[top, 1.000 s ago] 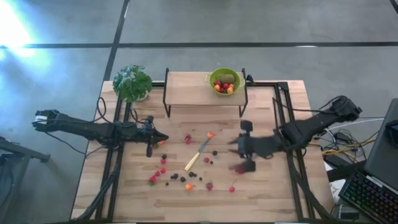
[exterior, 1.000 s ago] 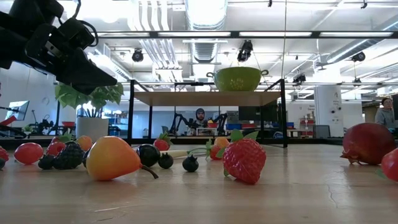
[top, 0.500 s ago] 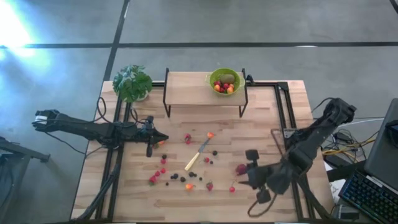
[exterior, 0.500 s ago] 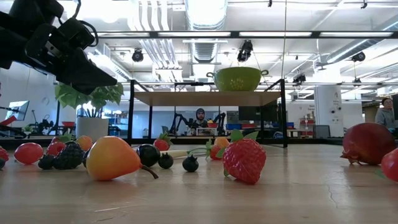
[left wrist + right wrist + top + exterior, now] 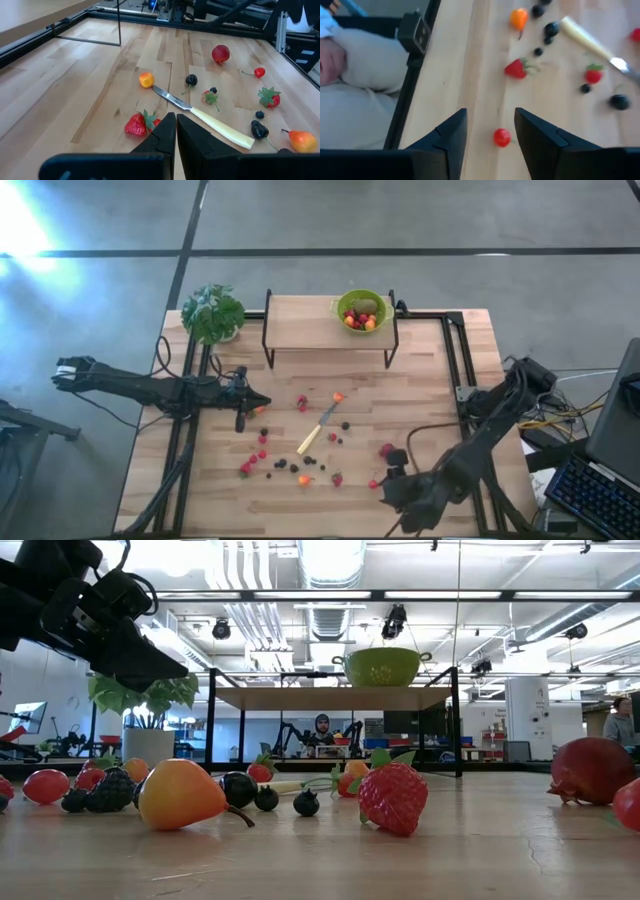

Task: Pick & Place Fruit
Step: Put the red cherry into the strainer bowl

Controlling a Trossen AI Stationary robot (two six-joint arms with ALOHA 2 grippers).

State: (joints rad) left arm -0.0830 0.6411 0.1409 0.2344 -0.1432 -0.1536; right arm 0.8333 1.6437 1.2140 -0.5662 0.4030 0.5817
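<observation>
Small fruit pieces lie scattered on the wooden table (image 5: 420, 380): red strawberries (image 5: 136, 125), dark berries (image 5: 191, 79), an orange piece (image 5: 146, 79) and a larger red ball (image 5: 220, 53). More fruit sits in the green bowl (image 5: 361, 310) on the raised shelf. My left gripper (image 5: 262, 406) is shut and hovers over the table's left middle, just short of a strawberry. My right gripper (image 5: 490, 117) is open and hangs near the table's near edge (image 5: 390, 492). A small red cherry (image 5: 502, 136) lies on the wood below its two fingers, untouched.
A pale-handled knife (image 5: 318, 428) lies among the fruit at mid-table. A potted plant (image 5: 212, 313) stands at the far left corner. The black-legged shelf (image 5: 300, 320) spans the far middle. Black rails (image 5: 455, 370) run along both sides. A person's pale sleeve (image 5: 365, 60) shows beyond the near edge.
My right arm has swung from mid-table toward the near edge, its gripper opening partway and ending beside the red cherry. The fruit has not moved.
</observation>
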